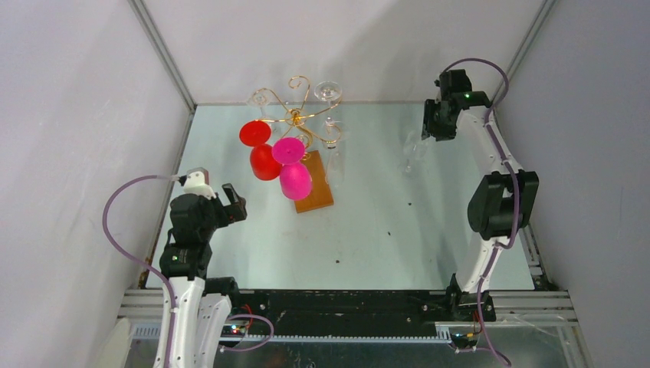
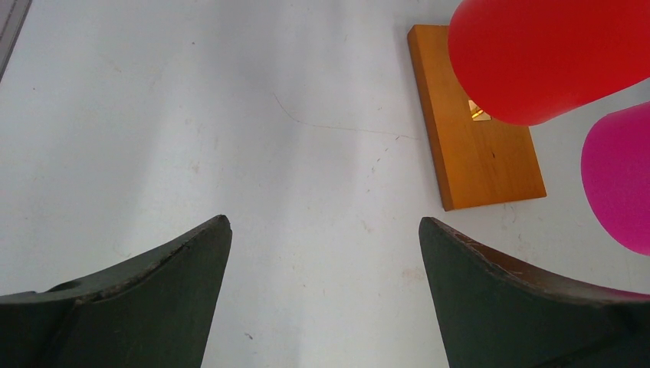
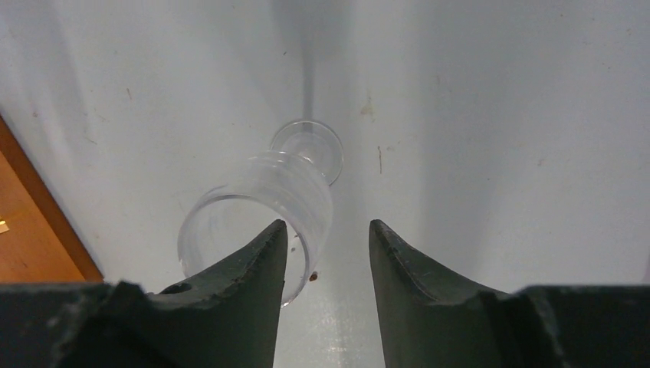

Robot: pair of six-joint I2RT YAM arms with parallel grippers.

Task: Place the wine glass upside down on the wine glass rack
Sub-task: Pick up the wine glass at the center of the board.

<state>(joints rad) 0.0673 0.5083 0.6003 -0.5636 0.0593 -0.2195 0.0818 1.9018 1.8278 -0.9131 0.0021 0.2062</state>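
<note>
A clear wine glass (image 3: 253, 207) stands upright on the table, faint in the top view (image 1: 414, 157). My right gripper (image 3: 328, 224) hovers right above it, open. Its left finger (image 3: 253, 268) overlaps the rim and only the rim's right edge lies in the gap. In the top view the right gripper (image 1: 431, 132) is at the back right. The wine glass rack (image 1: 295, 115), gold wire on a brown wooden base (image 1: 316, 192), stands at the back centre. My left gripper (image 1: 234, 203) is open and empty over bare table left of the base (image 2: 479, 146).
A red glass (image 1: 264, 161), a magenta glass (image 1: 295, 180) and several clear glasses (image 1: 331, 146) hang upside down on the rack. The red one (image 2: 544, 54) and the magenta one (image 2: 621, 176) loom close in the left wrist view. White walls enclose the table.
</note>
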